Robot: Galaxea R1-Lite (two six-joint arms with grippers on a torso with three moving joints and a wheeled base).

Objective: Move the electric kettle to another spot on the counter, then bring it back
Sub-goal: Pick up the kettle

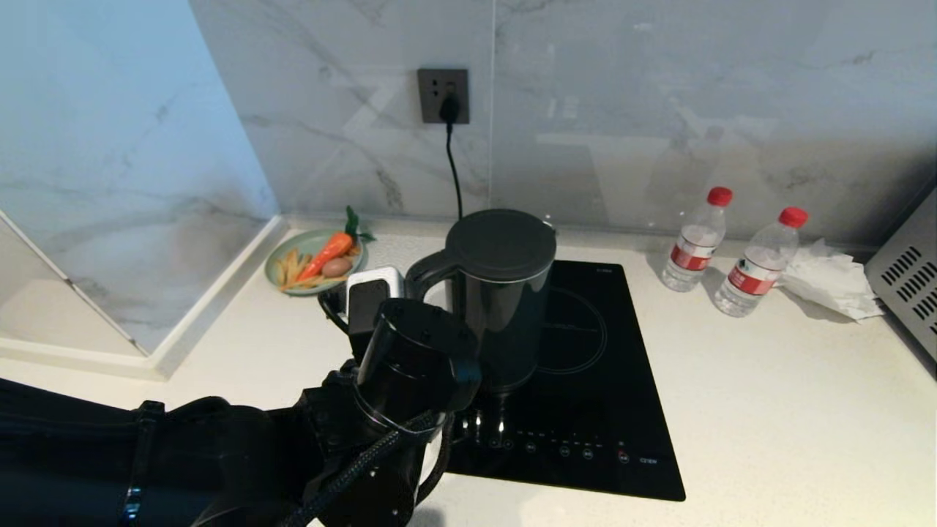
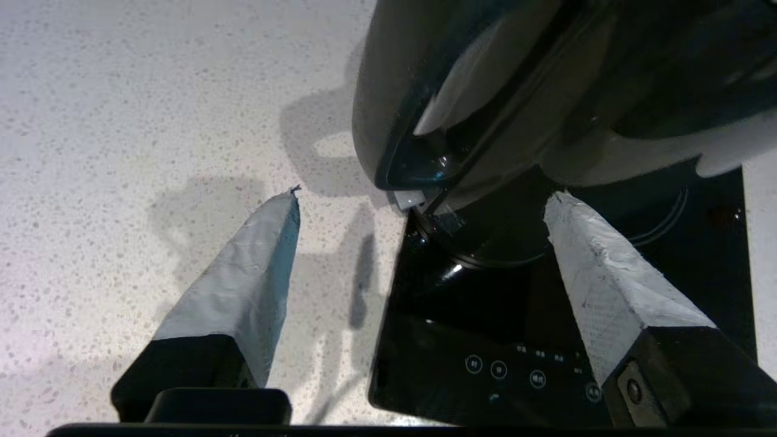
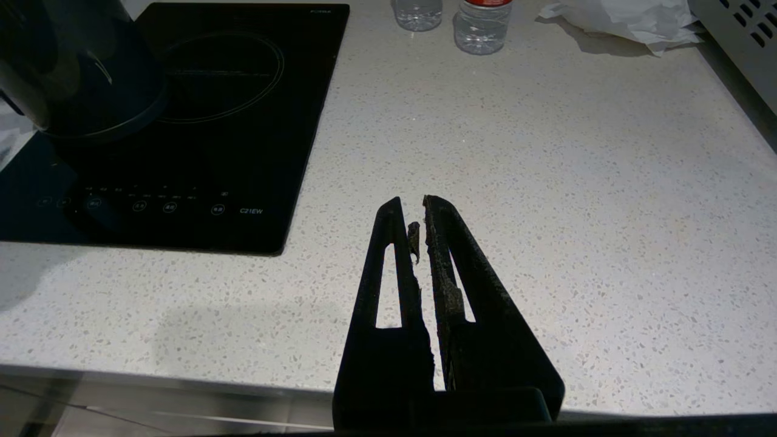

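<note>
Head view: electric kettle (image 1: 505, 293) stands upright on the black cooktop (image 1: 607, 410), its handle toward the left gripper (image 2: 419, 206). Left wrist view shows the fingers spread wide, nothing between them, kettle handle just beyond the tips, apart from both. My read: one placement done, kettle released; which leg of the move this is, can't tell. Right gripper (image 3: 419, 209) idles over the counter (image 3: 546, 182), fingers together, well apart from the kettle.

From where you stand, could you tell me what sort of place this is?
Most likely a home kitchen: a black induction cooktop set into a white speckled counter, an electric kettle standing on it, and a marble-look backsplash with a wall socket.
</note>
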